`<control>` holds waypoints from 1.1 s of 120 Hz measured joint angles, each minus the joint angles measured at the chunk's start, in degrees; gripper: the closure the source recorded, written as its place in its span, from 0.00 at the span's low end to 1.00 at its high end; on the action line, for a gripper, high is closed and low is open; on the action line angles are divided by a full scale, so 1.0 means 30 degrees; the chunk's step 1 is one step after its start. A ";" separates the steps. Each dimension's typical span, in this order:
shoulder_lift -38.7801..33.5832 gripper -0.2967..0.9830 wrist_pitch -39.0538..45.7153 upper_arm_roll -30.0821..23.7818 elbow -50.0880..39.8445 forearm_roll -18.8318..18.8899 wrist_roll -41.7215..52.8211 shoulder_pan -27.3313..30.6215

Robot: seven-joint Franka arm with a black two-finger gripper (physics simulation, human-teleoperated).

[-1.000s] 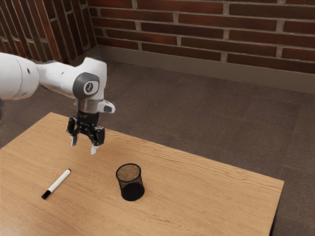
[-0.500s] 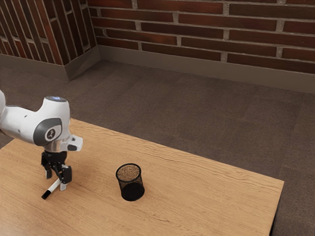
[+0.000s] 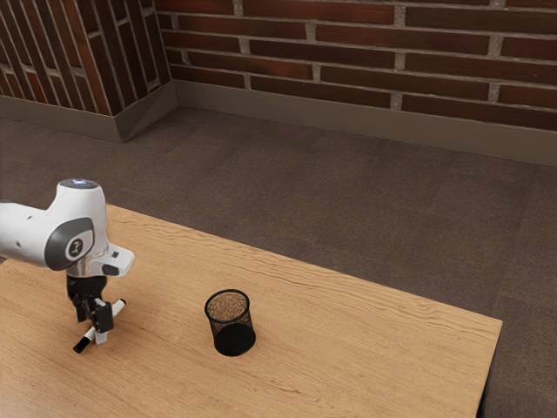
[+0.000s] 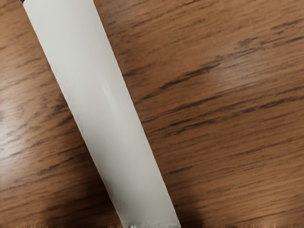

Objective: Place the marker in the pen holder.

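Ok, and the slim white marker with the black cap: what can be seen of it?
The slim white marker has a smooth, plastic-looking barrel with a soft sheen, a black cap and a small black tip at the other end. It lies on the brown wooden table, outside the pen holder. The black tool is at its middle, partly hiding it; whether it is gripped, I cannot tell.

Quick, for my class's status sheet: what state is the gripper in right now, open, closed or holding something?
Gripper: down at the marker; whether it is open or closed on it cannot be told.
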 joint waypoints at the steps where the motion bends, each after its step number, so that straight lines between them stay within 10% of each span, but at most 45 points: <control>1: 0.0008 0.26 0.0000 0.0016 0.0007 -0.0030 0.0023 0.0010; 45: 0.0076 0.48 -0.0698 0.0332 0.0138 -0.0787 -0.0202 0.0046; 101: 0.0049 0.44 -0.1185 0.0471 0.0361 -0.1255 -0.1141 -0.0066; 113: 0.0074 0.75 -0.1373 0.0444 0.0544 -0.1162 -0.1237 -0.0386; 132: 0.0082 0.83 -0.1447 0.0445 0.0577 -0.0678 -0.1820 -0.0503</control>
